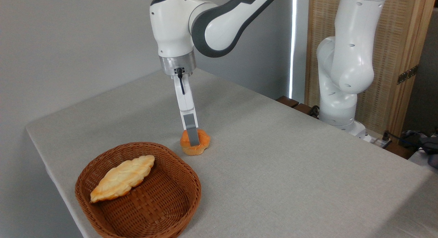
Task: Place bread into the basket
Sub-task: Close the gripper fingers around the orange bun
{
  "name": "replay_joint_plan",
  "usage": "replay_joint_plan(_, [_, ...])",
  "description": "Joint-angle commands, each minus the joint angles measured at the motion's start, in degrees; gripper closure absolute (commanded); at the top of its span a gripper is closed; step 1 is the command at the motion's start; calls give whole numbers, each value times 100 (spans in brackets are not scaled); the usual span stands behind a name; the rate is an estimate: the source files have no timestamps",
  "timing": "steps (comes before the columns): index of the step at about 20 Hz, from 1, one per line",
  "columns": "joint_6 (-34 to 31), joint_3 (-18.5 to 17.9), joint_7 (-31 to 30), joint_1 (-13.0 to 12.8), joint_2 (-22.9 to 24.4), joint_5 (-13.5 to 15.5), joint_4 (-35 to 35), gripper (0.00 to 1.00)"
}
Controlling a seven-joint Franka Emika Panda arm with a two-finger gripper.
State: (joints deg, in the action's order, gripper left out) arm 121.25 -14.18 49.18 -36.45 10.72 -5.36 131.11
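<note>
Stage: grasp, transfer not done | bun (202, 142) on bench (273, 162), just beside wicker basket (164, 210), outside it | end effector (193, 137) down on bun, one finger visible, closure unclear | basket holds pale pastry (123, 178) only | left: close if still open, lift, carry, release.

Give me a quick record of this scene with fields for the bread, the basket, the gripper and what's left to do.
bread: orange bun on the table, just outside the basket
basket: brown wicker basket, holds a pale leaf-shaped pastry
gripper: gripper down at the bun; one of its fingers in front of it, grip state unclear
remaining: bun not yet in basket
</note>
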Motion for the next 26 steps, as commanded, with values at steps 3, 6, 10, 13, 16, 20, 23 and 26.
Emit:
replay_joint_plan(3, [189,-76,65,-108,97,-457,239,0])
replay_joint_plan(6, [293,-76,65,-116,97,-475,327,0])
replay_joint_plan(10, [338,-76,65,-116,106,-475,371,25])
replay_joint_plan(13, [338,-76,65,-108,106,-475,371,59])
replay_joint_plan(16, [329,-76,65,-108,106,-475,362,60])
replay_joint_plan(20, [329,-85,65,-108,106,-475,371,60])
replay_joint_plan(23, [207,-76,31,-108,149,-475,345,60])
replay_joint_plan(26, [-415,-41,-40,-108,211,-466,82,59])
